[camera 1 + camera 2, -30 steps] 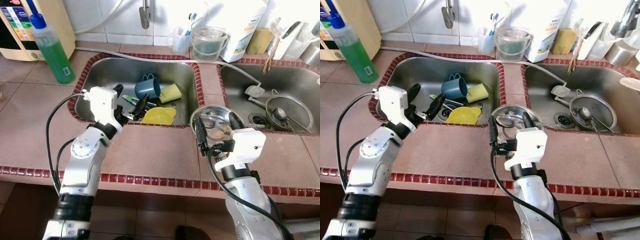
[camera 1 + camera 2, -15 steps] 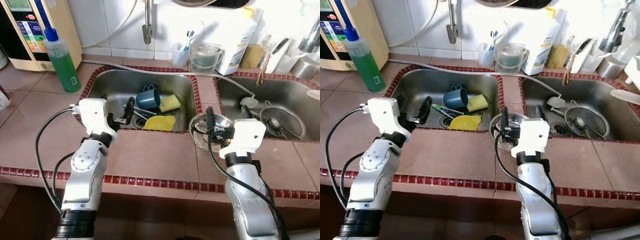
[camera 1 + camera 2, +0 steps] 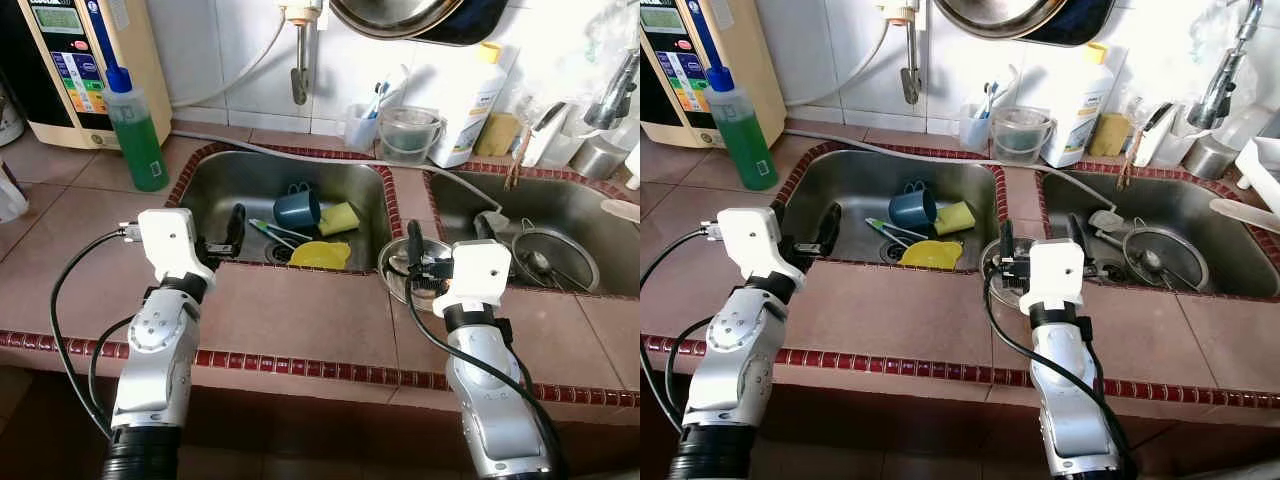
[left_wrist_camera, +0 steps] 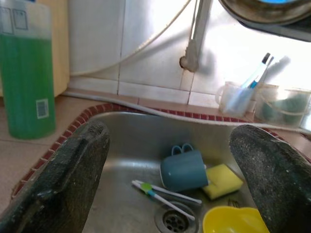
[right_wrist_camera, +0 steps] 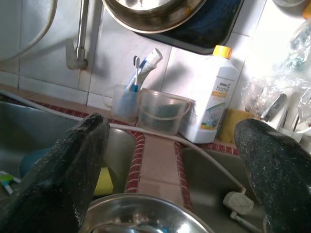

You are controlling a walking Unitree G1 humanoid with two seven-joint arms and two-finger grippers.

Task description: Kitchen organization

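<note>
A desk (image 3: 300, 310) of pinkish-brown tiles edged in dark red trim runs under a white-tiled wall (image 3: 220, 50) and carries two stainless steel sinks side by side. In the left stainless steel sink (image 3: 230, 185) lie a dark blue mug on its side (image 3: 298, 207), a yellow sponge (image 3: 345, 214) just beside it at 3 o'clock, a yellow plastic bowl (image 3: 321, 254) at 6 o'clock of the mug, and a green-and-white toothbrush (image 4: 165, 192) near the drain. The right stainless steel sink (image 3: 570, 205) holds a round wire strainer (image 3: 557, 257).

A shallow round steel bowl (image 3: 402, 272) sits on the desk at the strip between the sinks. The right gripper (image 5: 170, 170) hangs over it, fingers (image 5: 68, 170) spread apart and grasping nothing. The left gripper (image 4: 170, 179) hovers at the left sink's front rim, at 9 o'clock of the yellow bowl, fingers (image 4: 73, 170) likewise released and apart.

At the desk's back edge stand a clear cup of toothbrushes (image 3: 362, 122), a small clear plastic bucket (image 3: 408, 133) and a white bottle with a yellow cap (image 5: 214, 97), whose label reads "home". At 10 o'clock of the left sink stands a clear bottle of green liquid with a blue top (image 3: 133, 135), and behind it a cream appliance with a coloured button panel (image 3: 85, 55); its writing is too small to read. A steel pan (image 3: 400, 15) hangs on the wall.
</note>
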